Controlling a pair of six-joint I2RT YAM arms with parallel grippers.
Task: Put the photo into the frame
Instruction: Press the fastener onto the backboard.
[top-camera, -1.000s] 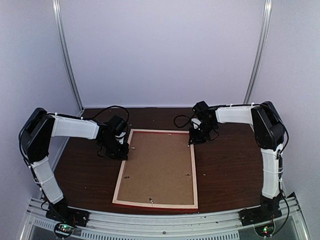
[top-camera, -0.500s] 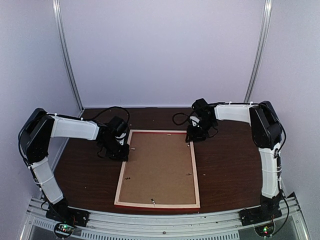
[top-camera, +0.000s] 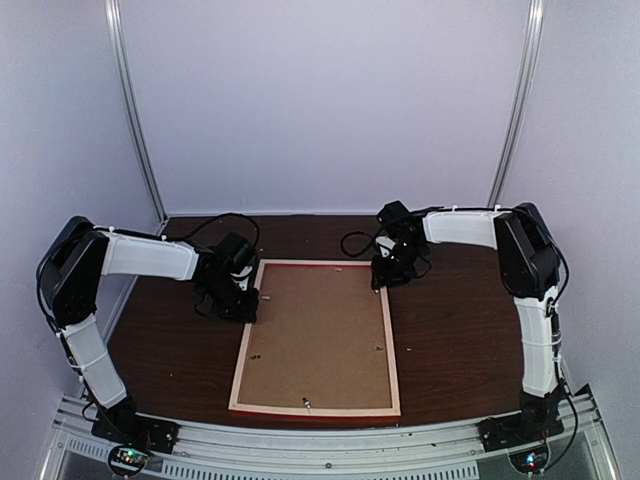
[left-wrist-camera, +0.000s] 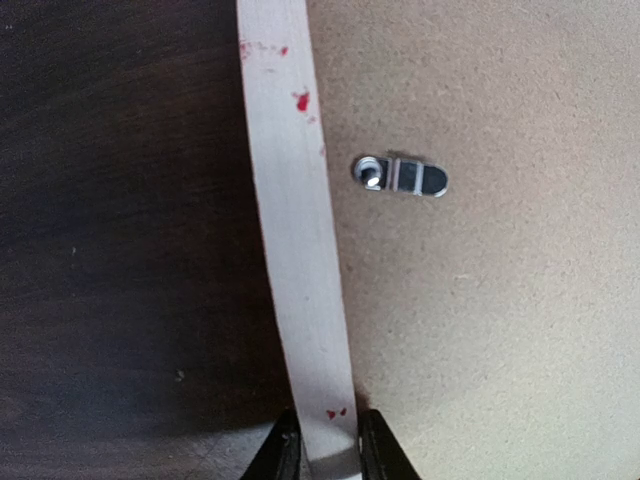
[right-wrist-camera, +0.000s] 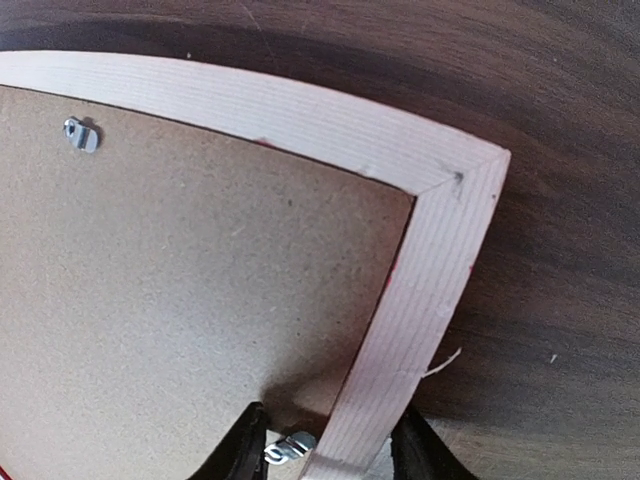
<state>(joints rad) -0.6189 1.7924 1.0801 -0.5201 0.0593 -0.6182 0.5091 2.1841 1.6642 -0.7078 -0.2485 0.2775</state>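
Pale bare wood is facing up: the frame is lying face down on the surface, with the brown board sitting in its back and only slivers of red showing along the near and far edges. Over the last second the right arm has been drawing in toward the far right corner while the right jaws have spread and begun closing again. They are still partly open astride the right rail just below that corner. One finger is over the board beside a small metal clip, the other is over the surface outside, and neither seems to be pressing the wood. The frame has been swinging a touch too, its near end sliding rightward. The left jaws are pinching the left rail near its far end, fingertips tight against both sides, with another clip lying on the board just beyond. To me this is looking like a fresh grip on the right after a nudge, with the left steadying things. The photo is not showing anywhere, and I cannot tell whether it is lying under the board, so I am not judging how far the job has got.
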